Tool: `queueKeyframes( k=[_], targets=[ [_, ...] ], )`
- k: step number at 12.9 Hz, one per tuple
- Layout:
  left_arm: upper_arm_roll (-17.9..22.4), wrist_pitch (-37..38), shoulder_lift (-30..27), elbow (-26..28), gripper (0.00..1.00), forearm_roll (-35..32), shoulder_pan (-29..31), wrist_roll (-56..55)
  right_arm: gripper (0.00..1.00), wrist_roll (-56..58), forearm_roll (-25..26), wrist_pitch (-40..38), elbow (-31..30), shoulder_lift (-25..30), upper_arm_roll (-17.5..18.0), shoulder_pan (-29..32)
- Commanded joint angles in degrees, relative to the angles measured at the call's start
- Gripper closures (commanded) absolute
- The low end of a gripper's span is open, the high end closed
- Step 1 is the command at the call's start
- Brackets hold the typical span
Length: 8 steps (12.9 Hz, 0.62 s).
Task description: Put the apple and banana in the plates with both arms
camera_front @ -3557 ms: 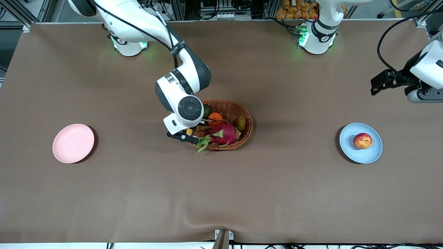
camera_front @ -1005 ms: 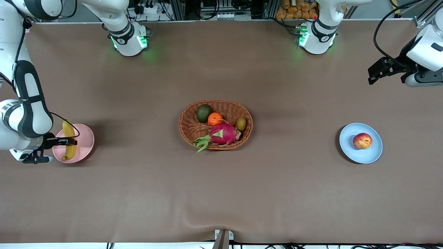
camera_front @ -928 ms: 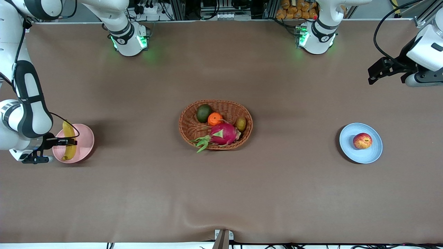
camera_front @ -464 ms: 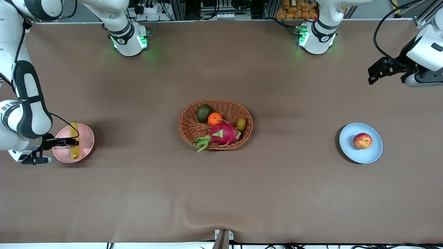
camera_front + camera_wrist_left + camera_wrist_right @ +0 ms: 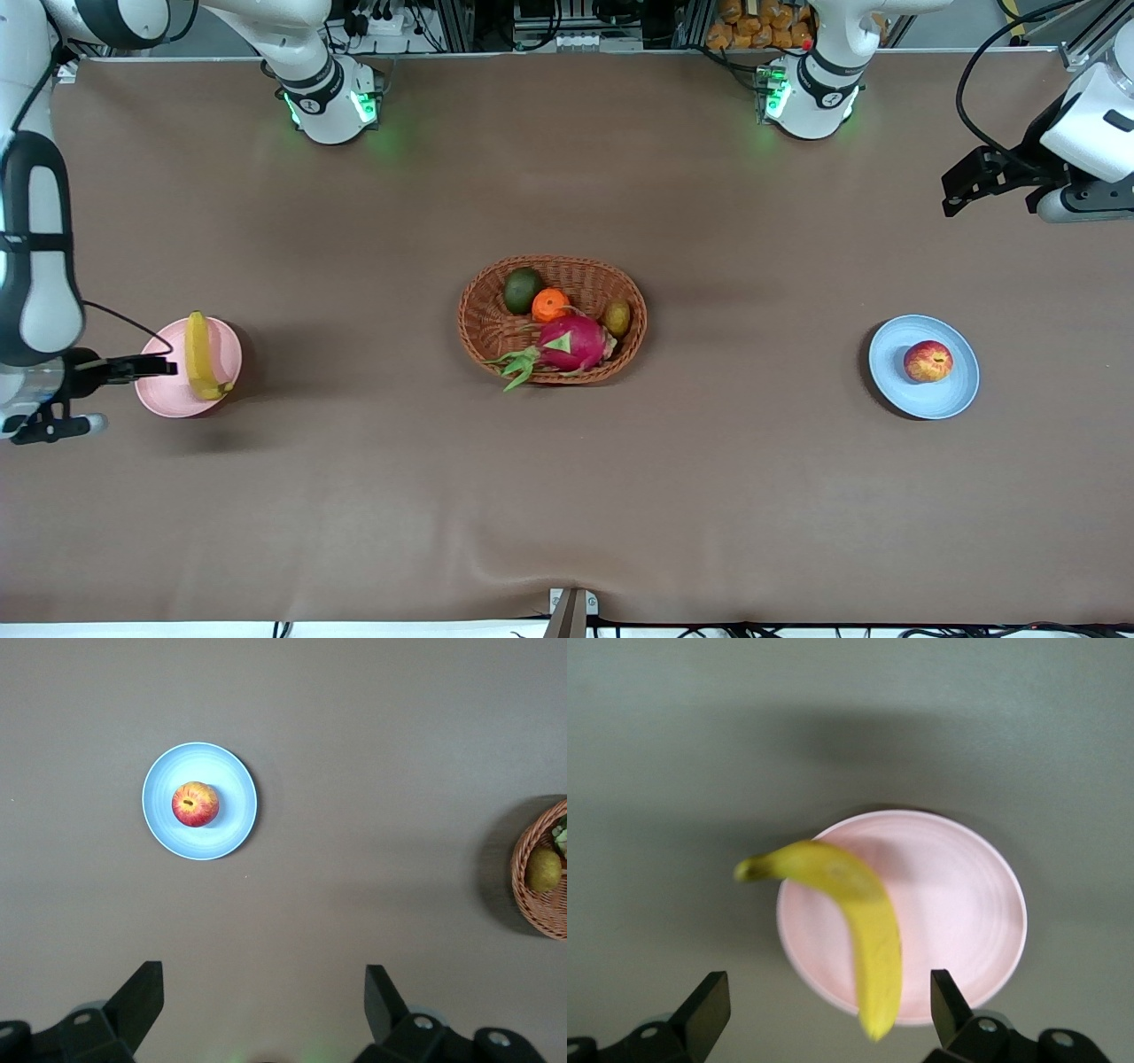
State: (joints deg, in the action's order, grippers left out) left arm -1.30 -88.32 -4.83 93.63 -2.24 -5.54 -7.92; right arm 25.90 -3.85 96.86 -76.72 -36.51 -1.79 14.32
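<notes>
1. The right tool (image 5: 133, 365), fingers apart and empty, hangs over the pink plate (image 5: 166, 394) at the right arm's end of the worktop. The banana (image 5: 201, 356) lies just beside it on that plate, its long axis running toward the front camera and its ends overhanging the rim.
2. The apple (image 5: 928, 361) sits on the blue plate (image 5: 890, 377).
3. The left tool (image 5: 979, 182), spread wide, waits high above the left arm's end.

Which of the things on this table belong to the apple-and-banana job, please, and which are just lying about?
Job:
apple on blue plate
banana on pink plate
right gripper, open, over pink plate
left gripper, open, waiting

Lying about:
wicker basket
dragon fruit
orange
</notes>
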Motion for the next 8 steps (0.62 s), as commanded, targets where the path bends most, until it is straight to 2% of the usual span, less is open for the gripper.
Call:
queueKeyframes(
  k=[1, 3, 4, 5, 8],
  targets=[
    [0.16, -0.10, -0.62, 0.15, 0.00, 1.18, 0.00, -0.25, 0.00, 1.16, 3.57, -7.72, 6.39, 3.80, 0.47, -2.01],
    [0.16, -0.10, -0.62, 0.24, 0.00, 1.18, 0.00, -0.25, 0.00, 5.79, 3.24, -14.20, 13.14, 4.78, 3.79, -2.46],
    [0.16, -0.10, -0.62, 0.15, 0.00, 1.10, 0.00, -0.25, 0.00, 6.26, 2.71, -14.59, 13.61, 4.70, 4.51, -2.11],
    [0.16, -0.10, -0.62, 0.07, 0.00, 1.18, 0.09, -0.16, 0.00, 5.48, 0.01, -15.20, 14.14, 5.39, 4.26, -2.46],
    [0.16, -0.10, -0.70, -0.02, 0.00, 1.18, 0.09, 0.10, 0.00, -9.92, -3.44, -18.70, 14.23, 11.01, 4.34, -3.16]
  ],
)
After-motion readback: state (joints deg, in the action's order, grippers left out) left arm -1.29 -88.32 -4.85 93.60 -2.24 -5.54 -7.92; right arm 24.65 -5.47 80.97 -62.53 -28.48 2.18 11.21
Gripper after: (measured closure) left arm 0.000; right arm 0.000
